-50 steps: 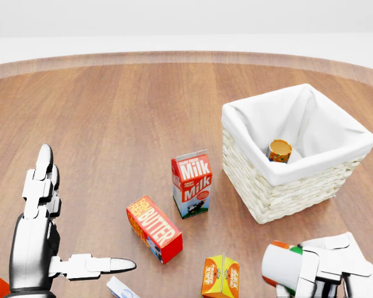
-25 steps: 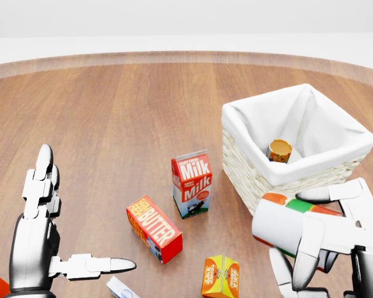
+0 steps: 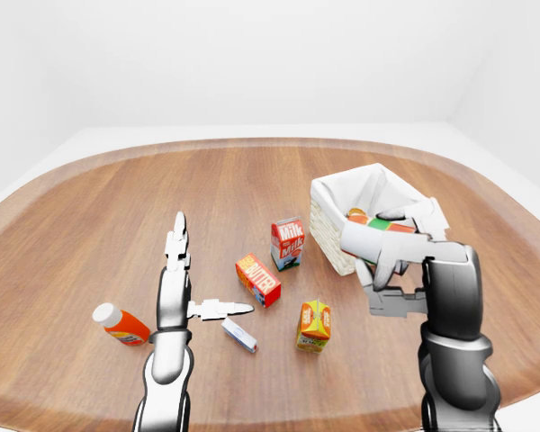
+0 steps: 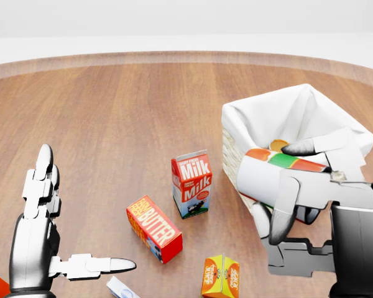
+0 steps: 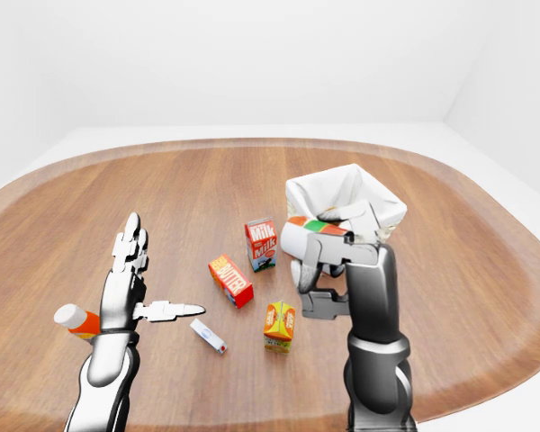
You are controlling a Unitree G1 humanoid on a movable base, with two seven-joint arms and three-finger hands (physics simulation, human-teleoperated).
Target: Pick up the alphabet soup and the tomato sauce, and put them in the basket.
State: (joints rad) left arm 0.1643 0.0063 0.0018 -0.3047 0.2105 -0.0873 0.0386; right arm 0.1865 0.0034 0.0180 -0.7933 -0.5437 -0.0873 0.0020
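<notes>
Over at the far left of the left-eye view, an orange bottle with a white cap [image 3: 119, 326] lies on its side on the wooden table [image 3: 90, 216], at about eight o'clock from the left hand [image 3: 182, 286]. That hand hovers empty, its fingers spread apart: two point up toward twelve o'clock and the thumb sticks out toward three. Near the thumb tip, at roughly seven o'clock from it, a small white and blue packet [image 3: 239, 335] lies flat. Next comes the red butter box [image 4: 153, 228], tipped on its side, and at one o'clock from it the milk carton [image 4: 191, 184] stands upright. At five o'clock from the butter a small orange juice carton [image 3: 313, 325] stands. Further right, the right hand [image 4: 301, 186] is clamped round a can with a white body and a red, green and orange label [image 4: 267, 174], held lying sideways in the air in front of the white-lined wicker basket [image 4: 336, 121]; which of the two cans this one is, I cannot tell. Inside the basket, at about twelve o'clock from the held can, the orange top of another can [image 4: 277, 145] peeks out above the thumb.
</notes>
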